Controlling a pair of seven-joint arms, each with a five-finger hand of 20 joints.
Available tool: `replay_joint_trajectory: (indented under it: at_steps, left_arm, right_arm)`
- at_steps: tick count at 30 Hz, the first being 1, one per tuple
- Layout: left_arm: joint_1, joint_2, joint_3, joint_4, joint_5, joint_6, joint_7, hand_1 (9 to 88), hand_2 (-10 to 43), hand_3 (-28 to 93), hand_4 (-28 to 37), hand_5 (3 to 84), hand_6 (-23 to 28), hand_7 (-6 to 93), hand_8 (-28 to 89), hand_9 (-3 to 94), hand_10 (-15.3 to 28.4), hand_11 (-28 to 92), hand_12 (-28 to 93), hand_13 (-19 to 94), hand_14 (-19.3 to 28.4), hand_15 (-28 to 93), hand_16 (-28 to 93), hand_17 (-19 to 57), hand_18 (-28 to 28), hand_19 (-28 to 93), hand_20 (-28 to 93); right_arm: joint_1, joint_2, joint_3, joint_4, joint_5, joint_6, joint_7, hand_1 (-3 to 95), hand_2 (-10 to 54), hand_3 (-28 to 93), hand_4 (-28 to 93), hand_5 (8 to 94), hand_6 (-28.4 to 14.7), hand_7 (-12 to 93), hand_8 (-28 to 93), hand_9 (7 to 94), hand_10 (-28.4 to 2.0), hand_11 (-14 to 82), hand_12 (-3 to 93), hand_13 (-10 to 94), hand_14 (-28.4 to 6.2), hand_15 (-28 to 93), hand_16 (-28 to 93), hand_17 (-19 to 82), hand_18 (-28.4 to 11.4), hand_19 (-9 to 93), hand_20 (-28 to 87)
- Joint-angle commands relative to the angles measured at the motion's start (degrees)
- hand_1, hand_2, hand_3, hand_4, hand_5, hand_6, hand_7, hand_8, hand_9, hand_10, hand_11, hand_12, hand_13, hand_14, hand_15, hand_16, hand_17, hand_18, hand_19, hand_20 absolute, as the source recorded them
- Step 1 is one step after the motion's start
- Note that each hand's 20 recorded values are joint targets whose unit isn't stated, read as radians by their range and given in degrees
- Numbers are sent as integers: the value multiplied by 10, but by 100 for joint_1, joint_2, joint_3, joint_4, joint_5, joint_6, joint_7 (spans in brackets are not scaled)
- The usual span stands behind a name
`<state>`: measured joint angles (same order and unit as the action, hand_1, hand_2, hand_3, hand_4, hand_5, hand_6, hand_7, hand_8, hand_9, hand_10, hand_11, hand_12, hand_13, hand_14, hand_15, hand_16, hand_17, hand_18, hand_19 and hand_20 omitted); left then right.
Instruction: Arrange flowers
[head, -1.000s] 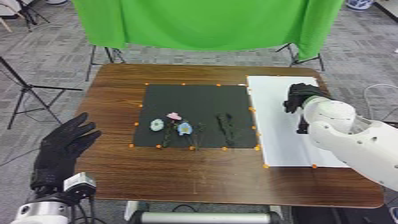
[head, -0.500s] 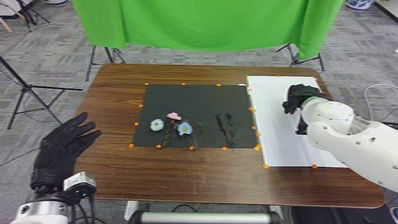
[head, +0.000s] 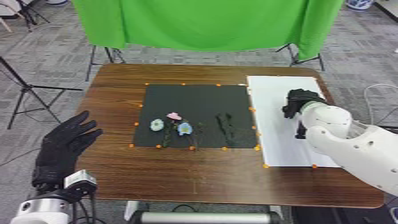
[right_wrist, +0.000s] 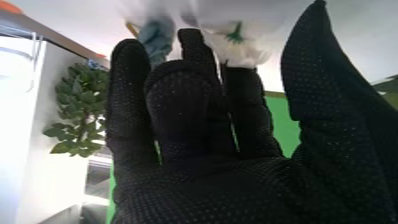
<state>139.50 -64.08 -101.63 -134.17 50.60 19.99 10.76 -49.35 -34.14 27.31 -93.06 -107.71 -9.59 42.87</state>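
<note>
At the lower left of the head view, the left robot hand (head: 62, 150) is beside the desk (head: 191, 172), fingers straight and thumb held apart. Farther in, on the black mat (head: 191, 97) left of centre, lie a blue flower (head: 185, 128), a pale flower (head: 157, 125) just left of it, and a pink flower (head: 174, 116) beyond them. A dark green sprig (head: 225, 123) lies near the mat's right side. At the frame's right, the right robot hand (head: 300, 101) is above the white sheet (head: 280, 145). In the wrist view, the right robot hand (right_wrist: 213, 185) has its fingers mostly straight and its thumb well apart; past the fingertips are a white bloom (right_wrist: 246, 51) and a blurred grey-blue shape (right_wrist: 156, 37), contact unclear. Farthest, green cloth (head: 204, 25) hangs across the head view's top.
</note>
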Motion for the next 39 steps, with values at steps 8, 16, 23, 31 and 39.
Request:
replay_joint_trajectory:
  at_steps: [8, 16, 23, 31, 39]
  left_arm:
    - [-60, -47, -34, 30, 103, -176, -232, 249, 60, 828, -203, 410, 113, 154, -104, 368, 197, 280, 85, 280, 267, 542, -113, -88, 226, 605, 10]
    - [-43, -36, -28, 39, 85, -189, -215, 249, 61, 828, -202, 411, 114, 154, -103, 368, 198, 281, 86, 280, 266, 542, -113, -88, 225, 604, 11]
    - [-49, -29, -27, 41, 81, -178, -219, 250, 62, 827, -203, 410, 113, 154, -103, 368, 197, 280, 86, 280, 266, 542, -113, -88, 226, 605, 11]
    - [-42, -18, -22, 35, 72, -131, -198, 249, 62, 826, -200, 410, 113, 154, -103, 368, 198, 279, 85, 280, 266, 542, -113, -88, 226, 605, 11]
    - [1, -28, -38, 19, 63, -102, -150, 250, 61, 827, -202, 410, 112, 155, -104, 368, 198, 280, 85, 280, 266, 542, -114, -88, 226, 605, 11]
  right_arm:
    - [585, 250, -1108, -8, -171, 1082, 290, 419, -91, 865, -283, 638, 15, 265, -91, 742, -85, 195, 162, 773, -36, 816, 125, 339, -175, 929, -21]
    - [932, 312, -1662, -2, -249, 1492, 389, 503, -95, 807, -283, 719, 27, 321, -53, 871, -65, 118, 279, 808, -21, 805, 140, 366, -167, 932, -20]
    - [1126, 333, -1896, 19, -286, 1676, 449, 512, -95, 807, -283, 734, 33, 326, -51, 891, -63, 115, 293, 816, -19, 805, 144, 372, -167, 932, -14]
    - [1469, 323, -2296, 82, -331, 2052, 487, 519, -95, 809, -283, 758, 37, 325, -42, 910, -60, 128, 301, 829, -17, 803, 148, 381, -166, 932, -3]
    - [1521, 304, -2221, 5, -439, 2225, 432, 534, -95, 813, -283, 768, 34, 319, -38, 920, -59, 136, 309, 835, -17, 805, 152, 386, -165, 932, 6]
